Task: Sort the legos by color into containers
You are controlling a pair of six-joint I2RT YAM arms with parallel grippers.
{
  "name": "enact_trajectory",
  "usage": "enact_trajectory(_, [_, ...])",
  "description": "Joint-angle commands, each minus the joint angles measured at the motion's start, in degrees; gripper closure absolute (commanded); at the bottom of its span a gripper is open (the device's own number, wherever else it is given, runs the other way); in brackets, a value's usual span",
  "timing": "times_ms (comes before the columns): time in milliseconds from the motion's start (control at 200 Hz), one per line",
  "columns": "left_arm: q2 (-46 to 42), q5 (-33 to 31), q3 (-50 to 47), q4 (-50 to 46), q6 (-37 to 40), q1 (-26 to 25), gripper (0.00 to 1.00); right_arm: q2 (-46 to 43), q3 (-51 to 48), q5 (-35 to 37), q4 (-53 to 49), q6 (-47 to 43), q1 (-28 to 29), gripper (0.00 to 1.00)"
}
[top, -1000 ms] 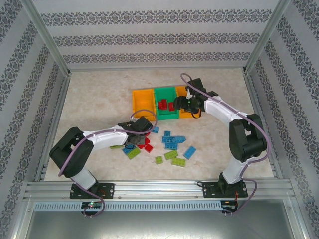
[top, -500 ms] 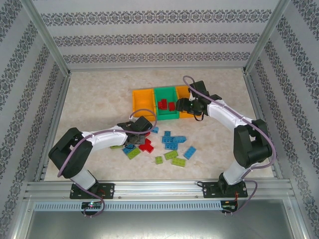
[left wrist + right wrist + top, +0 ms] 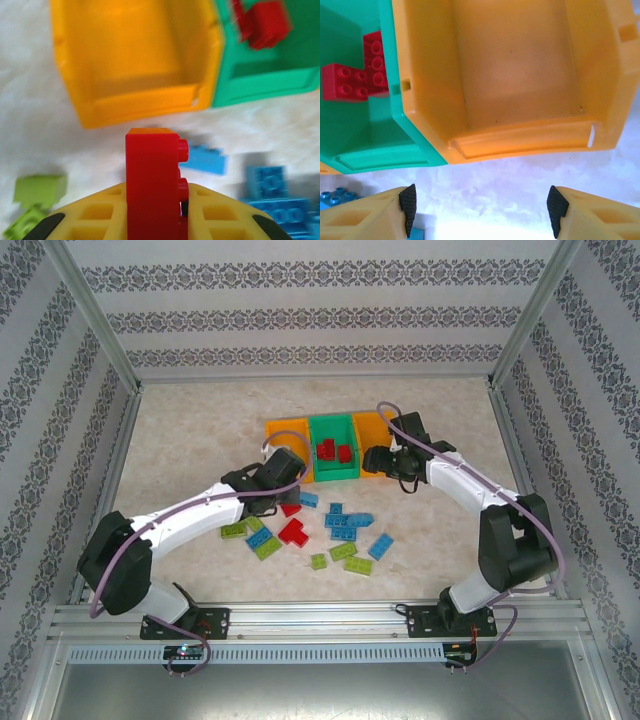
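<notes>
The left gripper [image 3: 156, 217] is clamped on an upright red brick [image 3: 152, 175]. An orange bin [image 3: 140, 106] lies just ahead of it, with the green bin [image 3: 260, 89] ahead-right. The right gripper [image 3: 481, 210] stands parted, holding nothing, with the other orange bin [image 3: 520, 137] directly ahead.

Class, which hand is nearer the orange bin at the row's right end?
Right. The right hand hangs just before that orange bin; the left hand, gripping a red brick, is near the other orange bin, beyond the green bin.

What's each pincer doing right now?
Left pincer: shut on a red brick.
Right pincer: open, empty.
</notes>
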Motion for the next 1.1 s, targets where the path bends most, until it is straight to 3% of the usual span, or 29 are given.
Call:
enact_trajectory(0, [5.3,4.7,7.5,4.3,5.7,-0.7,0.85,-2.6,-2.3,0.6,1.5,-1.2,-0.4,0.27])
enact_trajectory(175, [17.1,9.7,21.2,1.9,8.0,-0.3,0.86,-5.7,-6.2,0.1,2.6,-1.9,-0.3,0.27])
enact_trajectory(375, [24.8,11.7,28.7,0.9,5.7,2.8,0.84,-9.5,-9.5,-3.7,-0.1,-5.2,0.5,0.26])
enact_trajectory(594, [30.9,14.3,34.9,0.0,5.6,4.2,0.80,-11.9,-13.9,-7.3,-1.9,-4.5,7.7,0.17])
enact_trajectory(834, [33.6,15.1,37.3,-0.9,3.8,4.2,0.62,-15.3,-18.5,-8.0,-0.7,-0.6,11.6,0.11])
enact_trajectory(1099, [30.2,15.7,34.1,0.2,3.2,4.2,0.39,-11.8,-18.3,-7.8,0.9,-2.0,13.2,0.03])
